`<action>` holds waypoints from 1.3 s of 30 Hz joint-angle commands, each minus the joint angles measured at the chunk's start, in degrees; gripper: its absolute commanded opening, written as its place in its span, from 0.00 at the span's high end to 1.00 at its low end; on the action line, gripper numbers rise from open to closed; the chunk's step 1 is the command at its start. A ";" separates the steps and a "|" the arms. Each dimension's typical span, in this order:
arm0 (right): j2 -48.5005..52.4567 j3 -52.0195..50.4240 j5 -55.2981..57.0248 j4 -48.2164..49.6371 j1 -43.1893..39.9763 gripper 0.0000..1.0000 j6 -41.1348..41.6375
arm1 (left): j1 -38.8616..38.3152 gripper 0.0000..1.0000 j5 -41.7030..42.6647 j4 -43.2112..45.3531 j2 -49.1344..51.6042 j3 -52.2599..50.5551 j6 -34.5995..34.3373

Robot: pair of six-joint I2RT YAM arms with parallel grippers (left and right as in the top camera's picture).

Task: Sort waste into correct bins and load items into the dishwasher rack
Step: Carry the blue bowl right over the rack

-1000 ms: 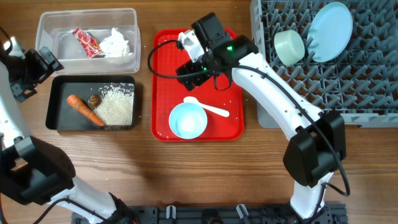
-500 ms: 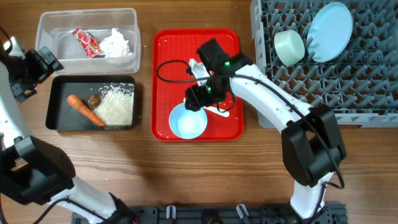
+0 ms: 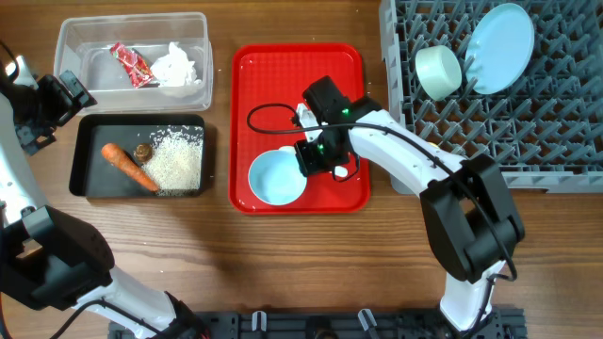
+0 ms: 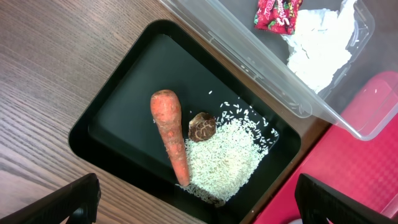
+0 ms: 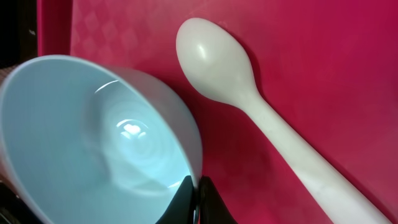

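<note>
The right gripper (image 5: 194,198) is pinched narrow on the light-blue bowl (image 3: 276,177), at its three o'clock rim, on the red tray (image 3: 292,66). I'd lift straight up, clear of the white spoon (image 5: 249,87), before swinging towards the dishwasher rack (image 3: 528,122) at two o'clock.

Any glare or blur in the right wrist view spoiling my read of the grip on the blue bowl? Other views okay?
Right wrist: blue bowl soft-focused, one small glare spot at its bottom; spoon clearer; right gripper pinching the rim is dark and cropped by the frame edge. Left wrist: carrot and rice sharp. Overhead: evenly lit, soft shadows, sharp.
</note>
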 commanded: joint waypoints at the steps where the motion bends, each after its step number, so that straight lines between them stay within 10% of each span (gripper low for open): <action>1: -3.63 1.42 0.17 0.09 -1.05 0.96 0.66 | 0.00 0.00 0.09 0.00 -1.57 0.37 -0.09; 5: -13.31 3.32 9.44 -1.01 -2.73 0.96 0.87 | 0.00 0.00 0.11 0.00 -1.57 0.37 -0.09; 17: -39.76 3.34 94.07 -25.05 -3.50 0.96 25.09 | 0.00 0.00 0.09 0.00 -1.57 0.37 -0.09; 39: -15.41 -0.46 95.56 -24.06 -12.63 0.96 11.17 | 0.00 0.01 0.11 0.00 -1.57 0.37 -0.09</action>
